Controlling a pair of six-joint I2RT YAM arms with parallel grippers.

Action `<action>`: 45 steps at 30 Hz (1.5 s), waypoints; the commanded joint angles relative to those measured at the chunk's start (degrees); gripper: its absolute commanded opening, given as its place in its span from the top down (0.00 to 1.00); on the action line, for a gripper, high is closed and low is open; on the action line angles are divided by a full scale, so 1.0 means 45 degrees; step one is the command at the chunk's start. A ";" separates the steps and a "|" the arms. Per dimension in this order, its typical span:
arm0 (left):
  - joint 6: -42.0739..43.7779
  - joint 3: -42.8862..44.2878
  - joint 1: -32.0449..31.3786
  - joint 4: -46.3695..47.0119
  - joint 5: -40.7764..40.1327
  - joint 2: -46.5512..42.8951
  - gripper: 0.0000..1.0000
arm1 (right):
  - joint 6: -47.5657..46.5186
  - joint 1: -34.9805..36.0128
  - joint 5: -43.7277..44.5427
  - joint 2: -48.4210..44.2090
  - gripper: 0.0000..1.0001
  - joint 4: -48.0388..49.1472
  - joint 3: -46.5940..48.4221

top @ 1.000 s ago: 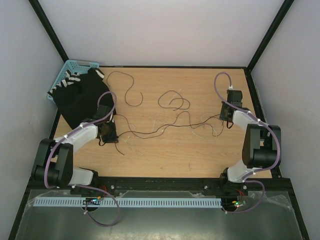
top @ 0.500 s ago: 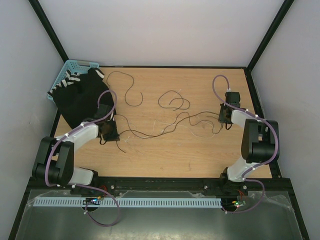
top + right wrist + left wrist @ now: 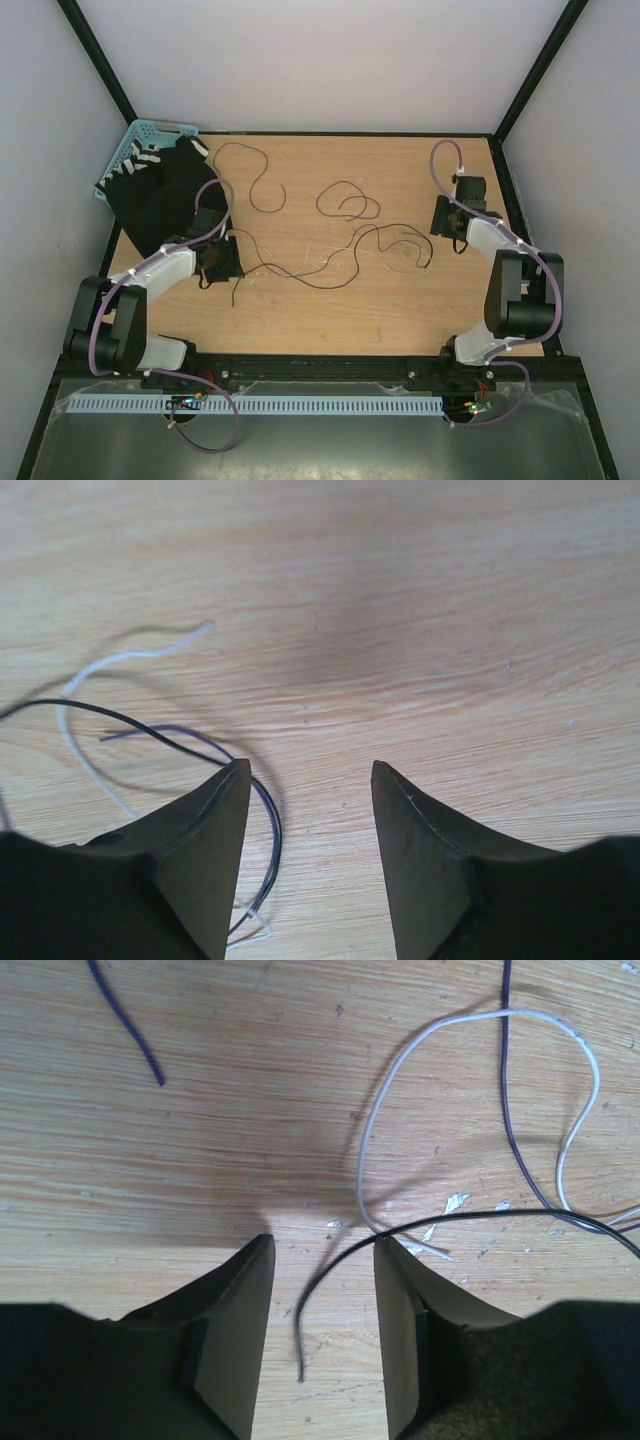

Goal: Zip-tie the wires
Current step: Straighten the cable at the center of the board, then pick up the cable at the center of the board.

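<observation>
The left claw (image 3: pixel 322 1260) sits part open around a loose end of the wires (image 3: pixel 297 1340), not gripping it. The right claw (image 3: pixel 310 775) is open and empty, and the wires vanish under it at 7 o'clock.

The right gripper (image 3: pixel 308 772) holds its jaws apart, wires (image 3: pixel 120 718) beside one.

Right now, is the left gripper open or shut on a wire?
Open: the left gripper shows a clear gap between its fingers, with a black wire lying loose in it.
</observation>
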 commanded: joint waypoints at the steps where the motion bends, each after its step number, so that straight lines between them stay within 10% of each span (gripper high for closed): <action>1: 0.0346 0.0239 0.0149 -0.0700 -0.0343 -0.0504 0.48 | 0.0086 -0.0004 -0.0900 -0.1159 0.36 -0.0582 0.0877; 17: 0.0960 0.1544 0.1145 -0.0956 0.1283 -0.4040 0.04 | 0.0682 0.2631 -0.3046 0.1016 0.24 0.0612 0.3957; 45: 0.1432 0.1288 0.1152 -0.0857 0.4925 -0.8005 0.01 | 0.0521 0.4259 -0.0489 0.6111 0.55 -0.0485 0.6801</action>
